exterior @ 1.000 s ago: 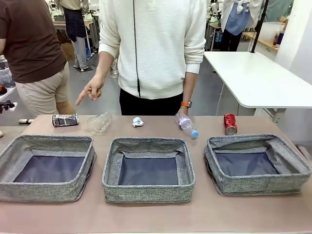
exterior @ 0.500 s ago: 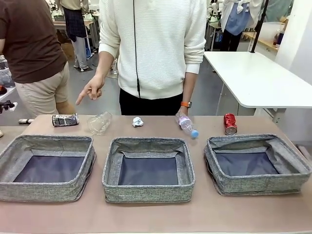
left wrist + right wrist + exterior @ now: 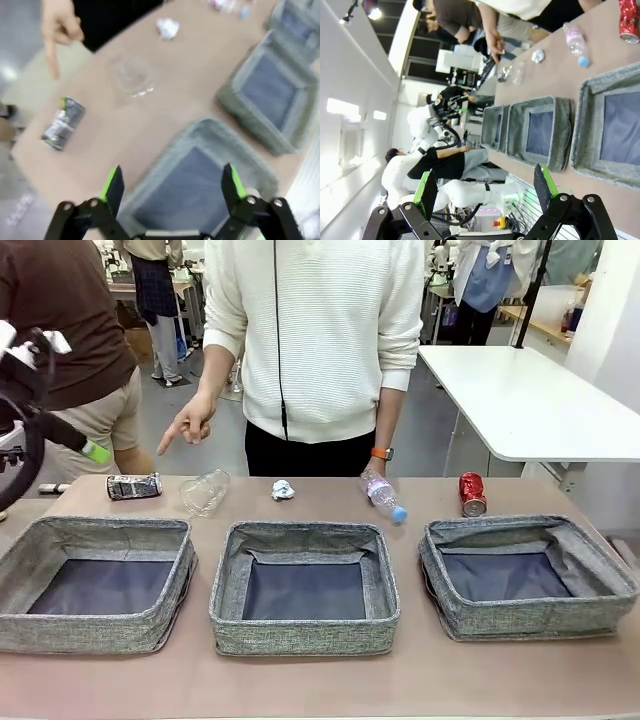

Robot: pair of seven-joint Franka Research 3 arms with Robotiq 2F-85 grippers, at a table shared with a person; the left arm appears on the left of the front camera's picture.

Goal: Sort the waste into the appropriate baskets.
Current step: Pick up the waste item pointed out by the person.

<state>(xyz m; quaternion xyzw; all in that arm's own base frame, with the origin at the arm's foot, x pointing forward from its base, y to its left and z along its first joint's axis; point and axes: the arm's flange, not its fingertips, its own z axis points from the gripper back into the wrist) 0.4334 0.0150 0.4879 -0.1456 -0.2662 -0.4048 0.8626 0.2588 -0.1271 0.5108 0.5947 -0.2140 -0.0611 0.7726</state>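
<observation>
While both arms hang above the near side, the left gripper (image 3: 172,177) has its green-padded fingers spread wide with nothing between them, poised by the far-left part of the left basket. The right gripper (image 3: 485,180) is likewise spread wide and empty, high off the table's right end.

A bare strip of brown tabletop (image 3: 320,685) runs along the near edge in front of three grey woven-fabric square baskets with dark blue-grey lining. The left basket (image 3: 90,632) reaches the picture's left edge. The middle basket (image 3: 300,635) sits just beside it with a narrow gap. The right basket (image 3: 530,618) stands farther off across a wider gap, its soft far wall sagging inward. All three hold no litter.

Beyond their far walls, the waste lies in a row on a free band of table. From left to right:
- a dark multicoloured can (image 3: 134,486) on its side
- a crushed clear plastic bottle (image 3: 204,492)
- a crumpled white paper ball (image 3: 283,490)
- a pink-labelled clear bottle (image 3: 382,496), its blue cap pointing toward the baskets
- a red can (image 3: 472,494) near the right basket's far-left corner

Each piece lies apart from its neighbours and close to the far edge.

Past that edge stands a person in a white sweater. One hand (image 3: 188,425) hangs with its index finger pointing down, above the stretch between the dark can and the crushed bottle.
</observation>
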